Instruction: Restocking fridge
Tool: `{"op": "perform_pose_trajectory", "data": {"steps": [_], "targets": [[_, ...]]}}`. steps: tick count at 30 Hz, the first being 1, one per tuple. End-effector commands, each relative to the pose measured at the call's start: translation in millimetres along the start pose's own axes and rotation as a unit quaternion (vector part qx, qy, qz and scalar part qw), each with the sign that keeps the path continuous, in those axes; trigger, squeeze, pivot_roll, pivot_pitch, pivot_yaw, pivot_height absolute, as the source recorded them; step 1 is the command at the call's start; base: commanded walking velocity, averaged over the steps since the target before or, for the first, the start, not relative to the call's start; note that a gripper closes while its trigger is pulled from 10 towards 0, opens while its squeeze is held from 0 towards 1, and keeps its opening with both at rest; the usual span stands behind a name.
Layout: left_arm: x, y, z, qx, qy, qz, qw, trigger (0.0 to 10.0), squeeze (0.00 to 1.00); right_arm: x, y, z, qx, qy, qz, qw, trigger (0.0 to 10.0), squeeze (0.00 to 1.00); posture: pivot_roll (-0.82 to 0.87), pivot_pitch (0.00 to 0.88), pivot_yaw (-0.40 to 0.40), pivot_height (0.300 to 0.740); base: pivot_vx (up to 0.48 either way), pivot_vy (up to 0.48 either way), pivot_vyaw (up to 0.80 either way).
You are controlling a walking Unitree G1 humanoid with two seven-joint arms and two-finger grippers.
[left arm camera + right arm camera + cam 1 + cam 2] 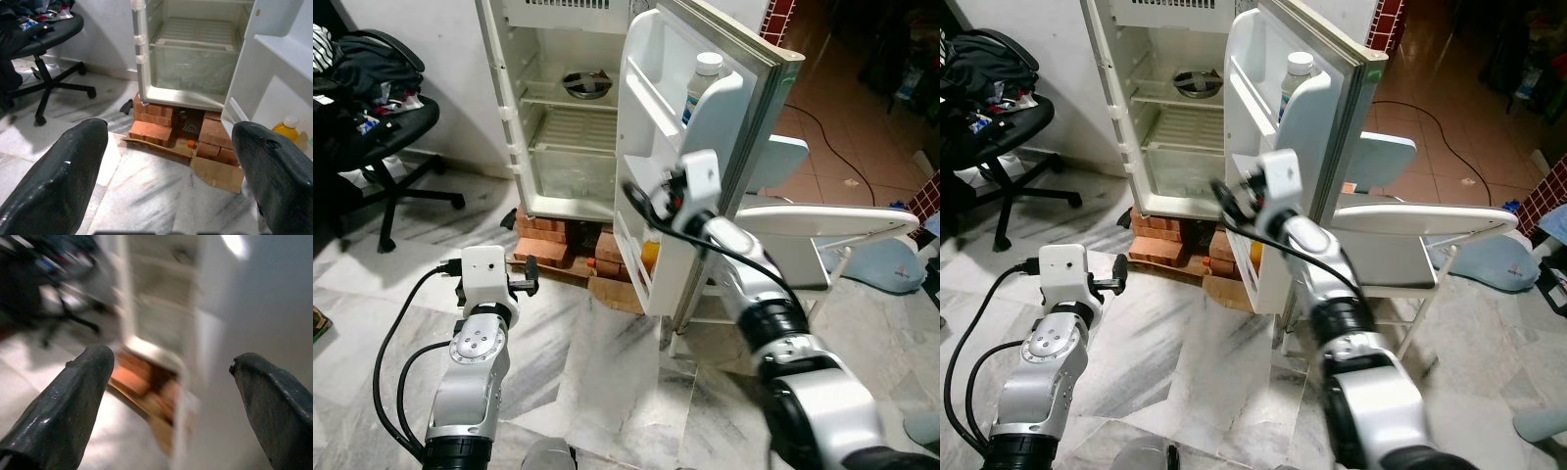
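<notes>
- The fridge (558, 108) stands open on bricks (548, 240), its door (705, 147) swung out toward the robot's right side.
- The right gripper (641, 201) is raised level with the door's inner face, just beside the door shelves; its fingers (78, 401) are spread wide and hold nothing.
- Two things sit in the door: a white-capped bottle (703, 83) upright in the upper door shelf, above the right gripper, and an orange bottle (650, 257) upright in the lower door shelf, below and just beyond it.
- The right arm is clearly the nearer one to the door; it is stretched forward and up, with the wrist bent toward the door's inner side.
- The right wrist view is blurred, so the exact gap between fingers and door cannot be told.
- The left gripper (527, 277) hangs low over the marble floor (607, 372), pointing at the fridge's base; its fingers (58, 181) are also apart and empty.
- Inside the fridge, a metal bowl (585, 83) rests on the upper shelf; the lower shelves look bare.
- An office chair (382, 127) stands well apart on the robot's left.
- No item to stock is in either gripper, so the next move likely means fetching something, or pushing at the door with the right arm.
</notes>
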State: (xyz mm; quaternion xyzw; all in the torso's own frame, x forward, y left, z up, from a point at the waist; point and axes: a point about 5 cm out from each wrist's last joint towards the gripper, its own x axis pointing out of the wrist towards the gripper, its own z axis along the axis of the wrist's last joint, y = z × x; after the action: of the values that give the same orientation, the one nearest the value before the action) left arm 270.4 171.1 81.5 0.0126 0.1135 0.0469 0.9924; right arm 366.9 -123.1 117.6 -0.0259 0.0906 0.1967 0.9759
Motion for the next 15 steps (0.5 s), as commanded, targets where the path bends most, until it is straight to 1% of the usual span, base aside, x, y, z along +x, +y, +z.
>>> {"op": "perform_pose_trajectory", "data": {"steps": [1,2,3,4,5,7,9,10,11,13,15], "targets": [[-1.5,-0.2,6,0.005,-0.018,-0.003,1.000,10.0,0.00,-3.2,-11.7,-3,-0.011,0.018,-0.042,0.999,10.0,0.00,0.14,0.016,-0.044,0.740,0.277,0.000,0.00],[-2.0,0.6,7,0.002,-0.023,-0.003,1.000,10.0,0.00,-7.3,-20.6,-4,-0.011,0.009,-0.072,0.997,10.0,0.00,0.14,0.017,-0.044,0.740,0.352,0.000,0.00],[-2.3,1.1,8,0.000,-0.026,-0.003,1.000,10.0,0.00,-10.1,-26.2,-3,-0.011,0.001,-0.091,0.996,10.0,0.00,0.14,0.017,-0.044,0.740,0.352,0.000,0.00],[-2.8,1.7,8,0.000,-0.027,-0.003,1.000,10.0,0.00,-13.7,-30.6,-1,-0.008,-0.016,-0.105,0.994,10.0,0.00,0.14,0.019,-0.042,0.740,0.450,0.000,0.00],[-4.2,3.1,9,0.002,-0.030,-0.002,1.000,10.0,0.00,-21.1,-34.9,2,-0.006,-0.044,-0.120,0.992,10.0,0.00,0.13,0.021,-0.041,0.740,0.450,0.000,0.00],[-6.1,4.5,10,0.006,-0.033,-0.002,0.999,10.0,0.00,-28.4,-36.1,2,-0.009,-0.063,-0.127,0.990,10.0,0.00,0.13,0.023,-0.040,0.740,0.450,0.000,0.00],[-10.0,6.2,11,0.011,-0.035,-0.002,0.999,10.0,0.00,-38.8,-34.4,0,-0.004,-0.081,-0.132,0.988,10.0,0.00,0.13,0.024,-0.040,0.740,0.450,0.000,0.00],[-14.7,8.4,12,0.017,-0.037,-0.003,0.999,10.0,0.00,-50.6,-29.6,-3,-0.002,-0.091,-0.129,0.987,10.0,0.00,0.13,0.025,-0.040,0.740,0.401,0.000,0.00],[-16.9,9.4,12,0.020,-0.039,-0.004,0.999,10.0,0.00,-55.6,-26.8,-5,-0.003,-0.093,-0.125,0.988,10.0,0.00,0.13,0.027,-0.040,0.740,0.401,0.000,0.00],[-25.1,13.5,10,0.028,-0.039,-0.005,0.999,10.0,0.00,-72.5,-18.4,-15,-0.003,-0.088,-0.121,0.989,10.0,0.00,0.12,0.030,-0.039,0.740,0.399,0.000,0.00],[-32.3,15.7,6,0.035,-0.033,-0.008,0.999,10.0,0.00,-86.5,-13.4,-23,0.006,-0.086,-0.125,0.988,10.0,0.00,0.12,0.033,-0.041,0.740,0.394,0.000,0.00]]}}
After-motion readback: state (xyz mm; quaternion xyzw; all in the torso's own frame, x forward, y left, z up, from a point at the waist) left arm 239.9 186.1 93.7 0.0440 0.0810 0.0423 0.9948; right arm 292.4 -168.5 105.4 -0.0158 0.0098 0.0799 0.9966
